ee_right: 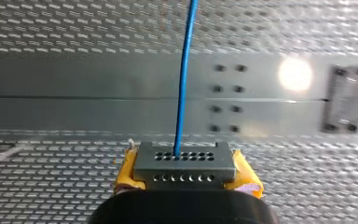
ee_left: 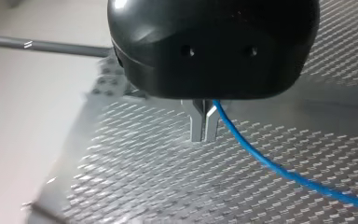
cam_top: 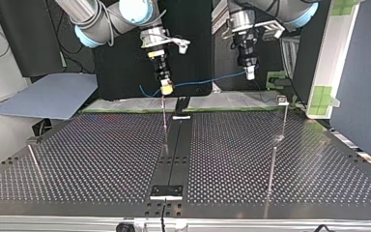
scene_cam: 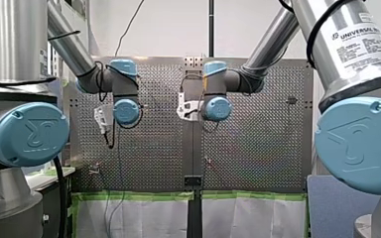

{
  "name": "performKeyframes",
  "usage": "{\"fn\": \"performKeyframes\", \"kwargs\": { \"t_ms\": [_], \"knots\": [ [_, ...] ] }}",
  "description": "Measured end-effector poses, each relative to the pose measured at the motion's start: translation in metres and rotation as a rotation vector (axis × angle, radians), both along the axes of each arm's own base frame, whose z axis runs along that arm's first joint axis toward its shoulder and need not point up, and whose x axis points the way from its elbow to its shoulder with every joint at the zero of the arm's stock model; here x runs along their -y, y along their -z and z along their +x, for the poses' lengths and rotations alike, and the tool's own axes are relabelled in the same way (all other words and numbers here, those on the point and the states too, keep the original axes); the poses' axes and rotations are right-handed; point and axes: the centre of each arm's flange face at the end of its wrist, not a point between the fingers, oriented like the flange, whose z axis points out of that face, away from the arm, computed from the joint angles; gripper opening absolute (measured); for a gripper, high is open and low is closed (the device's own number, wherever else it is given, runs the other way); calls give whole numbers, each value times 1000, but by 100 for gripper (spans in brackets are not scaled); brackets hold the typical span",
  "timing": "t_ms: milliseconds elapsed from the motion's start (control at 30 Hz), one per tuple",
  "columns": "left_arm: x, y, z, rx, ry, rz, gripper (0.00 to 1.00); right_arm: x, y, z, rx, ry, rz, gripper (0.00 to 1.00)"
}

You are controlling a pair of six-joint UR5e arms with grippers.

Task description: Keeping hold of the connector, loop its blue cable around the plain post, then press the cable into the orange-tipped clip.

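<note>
From behind the arms, my left arm (scene_cam: pixel 96 78) and my right arm (scene_cam: pixel 250 69) both reach out over the perforated bench (scene_cam: pixel 258 148). Their jaws are too small to read here.

From across the bench, the right gripper (cam_top: pixel 166 89) hangs pointing down over the far edge near the middle, with the connector (cam_top: pixel 165 88) clamped in its yellow pads. The blue cable (cam_top: pixel 207 80) runs almost level from there rightward to the left gripper (cam_top: pixel 249 74), off the bench.

In the left wrist view, the metal jaws are pressed together. The cable comes out right beside them and trails away over the bench.

In the right wrist view, the jaws grip the grey connector along its long axis. Its holed face points forward, and the cable leaves it straight ahead.
</note>
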Motion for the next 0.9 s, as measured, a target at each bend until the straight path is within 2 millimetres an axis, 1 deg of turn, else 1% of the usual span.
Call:
{"fn": "performKeyframes", "kwargs": {
  "t_ms": [33,133,200,333,433,533,600,800,900],
  "knots": [
    [-1,-8,3,9,-14,-9,5,4,-12,0,7,3,-11,0],
    [-2,-24,9,24,-45,-23,5,14,-38,-2,16,9,-40,0],
    [-2,-33,13,30,-57,-28,5,19,-54,-4,18,12,-58,0],
    [-2,-51,22,41,-75,-29,5,36,-88,-12,31,18,-92,0],
    [-3,-62,30,43,-85,-26,5,51,-104,-18,36,20,-100,0],
    [-4,-73,38,43,-95,-19,5,65,-115,-24,37,19,-102,0],
    [-5,-80,43,41,-103,-9,5,71,-122,-25,37,14,-103,0],
    [-16,-106,63,40,-142,22,5,81,-148,-18,58,-33,-139,0],
    [-24,-124,70,62,-147,6,5,82,-160,-10,74,-65,-161,0]
  ]
}}
